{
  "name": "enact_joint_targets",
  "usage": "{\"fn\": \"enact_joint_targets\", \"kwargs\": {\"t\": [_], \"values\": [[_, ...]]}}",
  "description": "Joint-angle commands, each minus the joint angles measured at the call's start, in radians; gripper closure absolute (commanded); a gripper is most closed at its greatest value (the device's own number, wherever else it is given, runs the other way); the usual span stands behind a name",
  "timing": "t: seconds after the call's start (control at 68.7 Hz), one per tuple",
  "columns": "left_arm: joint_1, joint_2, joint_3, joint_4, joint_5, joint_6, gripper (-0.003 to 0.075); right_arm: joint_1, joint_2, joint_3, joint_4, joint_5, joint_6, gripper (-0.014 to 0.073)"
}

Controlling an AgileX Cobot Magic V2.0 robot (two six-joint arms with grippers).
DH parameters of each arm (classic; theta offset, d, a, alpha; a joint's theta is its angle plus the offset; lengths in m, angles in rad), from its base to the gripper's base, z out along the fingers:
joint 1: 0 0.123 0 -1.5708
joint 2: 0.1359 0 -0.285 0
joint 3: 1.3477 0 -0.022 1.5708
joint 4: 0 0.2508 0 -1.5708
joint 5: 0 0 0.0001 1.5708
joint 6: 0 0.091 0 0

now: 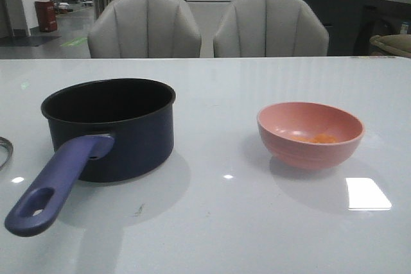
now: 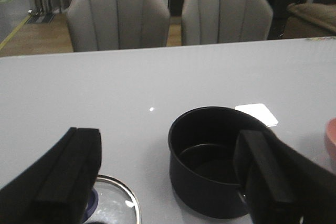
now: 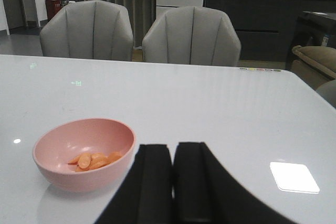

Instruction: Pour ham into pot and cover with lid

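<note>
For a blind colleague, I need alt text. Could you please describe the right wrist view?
A pink bowl holding a few orange ham slices stands on a glossy white table, beside the shut black right gripper in the foreground. Two grey chairs stand behind the table.

Ham (image 1: 319, 138) in bowl, pot (image 1: 122, 126) empty, uncovered

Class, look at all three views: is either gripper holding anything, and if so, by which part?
Nothing is held. The left gripper is open above the table; the right gripper is shut on nothing.
</note>
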State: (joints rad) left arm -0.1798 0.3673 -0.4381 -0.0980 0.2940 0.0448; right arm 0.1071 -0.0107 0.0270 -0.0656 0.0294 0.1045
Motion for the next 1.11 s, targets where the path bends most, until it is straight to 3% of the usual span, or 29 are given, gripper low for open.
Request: {"fn": "enact_joint_targets", "kwargs": {"t": [0.0,0.131,0.407,0.684,0.975,1.091], "values": [[-0.048,-0.087,0.01,-0.013,-0.039,-0.004,0.0168,-0.004,-0.019,-0.006,-0.012,-0.078,-0.002,0.044],[-0.064,-0.197,0.03,-0.013,0.057,-0.004,0.0168,-0.004,-0.019,-0.006,-0.012,-0.078,-0.002,0.044],[-0.064,-0.269,0.049,-0.013,0.076,-0.004,0.0168,-0.001,-0.016,-0.043,0.012,-0.189,0.033,0.044],[-0.073,-0.269,0.066,-0.013,0.065,-0.004,0.0168,-0.001,0.191,-0.274,0.005,0.056,0.032,0.044],[-0.073,-0.269,0.066,-0.013,0.065,-0.004,0.0168,-0.001,0.273,-0.293,0.008,0.06,0.032,0.0439],[-0.073,-0.269,0.066,-0.013,0.065,-0.004,0.0168,-0.001,0.392,-0.331,0.009,0.119,0.032,0.0409]]}}
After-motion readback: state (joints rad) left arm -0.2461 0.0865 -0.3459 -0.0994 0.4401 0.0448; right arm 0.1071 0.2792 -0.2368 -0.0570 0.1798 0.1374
